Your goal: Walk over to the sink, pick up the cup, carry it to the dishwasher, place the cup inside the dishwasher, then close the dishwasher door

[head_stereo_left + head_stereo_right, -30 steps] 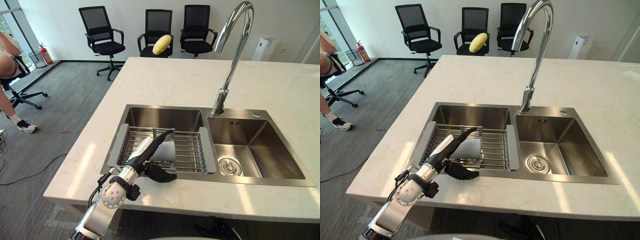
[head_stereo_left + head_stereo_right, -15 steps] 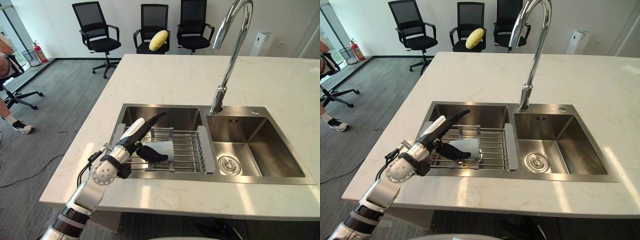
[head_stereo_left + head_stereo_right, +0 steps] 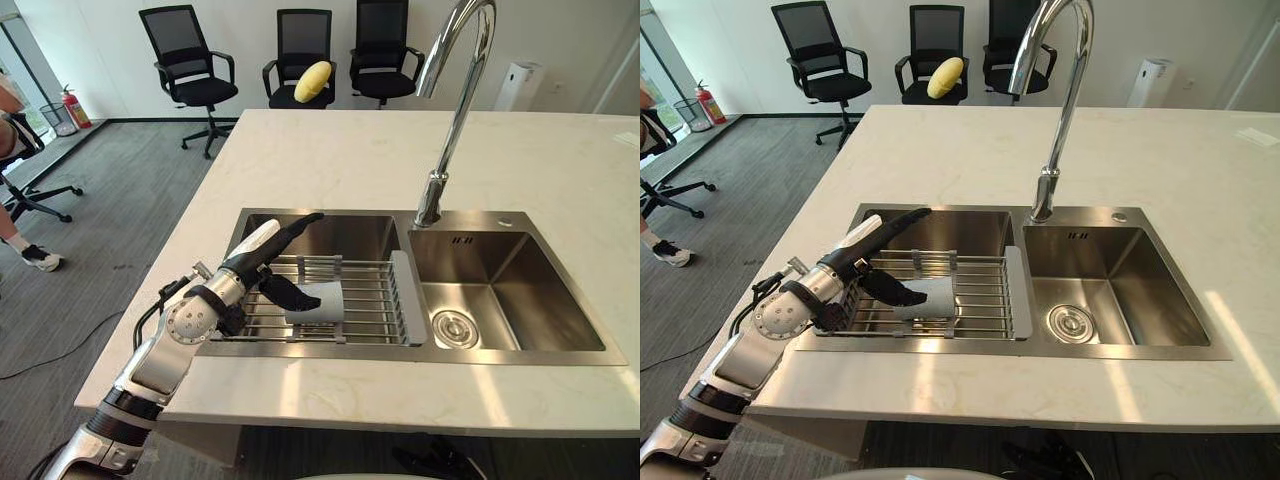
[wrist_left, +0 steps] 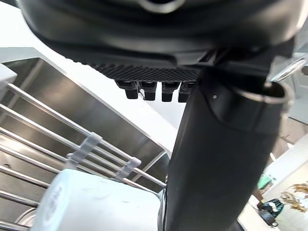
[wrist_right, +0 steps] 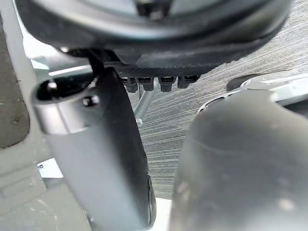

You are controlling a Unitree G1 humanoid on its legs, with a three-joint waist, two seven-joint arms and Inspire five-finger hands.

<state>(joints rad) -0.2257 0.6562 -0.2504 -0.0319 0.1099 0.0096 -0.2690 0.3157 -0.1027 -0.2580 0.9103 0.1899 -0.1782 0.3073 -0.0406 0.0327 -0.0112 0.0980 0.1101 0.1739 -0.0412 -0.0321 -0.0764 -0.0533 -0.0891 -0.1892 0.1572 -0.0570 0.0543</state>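
Left hand [image 3: 250, 268] of mine reaches in over the sink's near-left corner. The fingers are straight and released above the cup and the thumb is angled down at its end. I judge I hold it spread this way so the cup fits between fingers and thumb before I close. Whether the thumb touches the cup, I cannot tell. My right hand [image 5: 101, 154] hangs slack and empty, away from the sink, over the floor.

The counter [image 3: 340, 160] rings the sink [image 3: 500, 290] with a wide flat border. A wire rack [image 3: 372, 300] spans the sink's left basin, probably for draining. The cup [image 3: 325, 302] lies on its side on that rack, toward the sink's near rim.

For room, the space straight above the sink's left basin is open, so lifting up looks easiest. The rack's raised end walls and the sink's near rim sit close to my wrist. The faucet [image 3: 432, 195] stands behind the sink's divider, well apart from my hand.
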